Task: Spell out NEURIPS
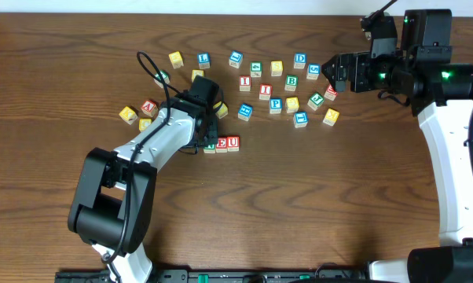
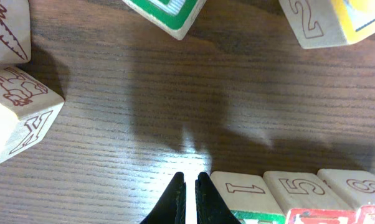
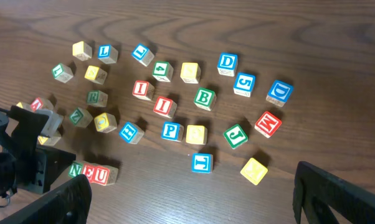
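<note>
Three blocks stand in a row reading N (image 1: 210,146), E (image 1: 221,145), U (image 1: 233,142) on the wooden table; the row also shows in the right wrist view (image 3: 89,172). My left gripper (image 2: 190,182) is shut and empty, tips low at the table just left of the N block (image 2: 245,191). My right gripper (image 3: 194,199) is open and empty, held high over the right part of the table (image 1: 335,72). Loose blocks include a green R (image 3: 97,98), two red I's (image 1: 245,82) (image 1: 264,91) and a blue P (image 1: 276,103).
Several other letter blocks lie scattered behind the row: green B (image 1: 291,81), blue D (image 1: 300,59), blue L (image 1: 203,58), green J (image 1: 316,100), red A (image 1: 148,107), yellow ones (image 1: 127,115). The left arm covers some blocks.
</note>
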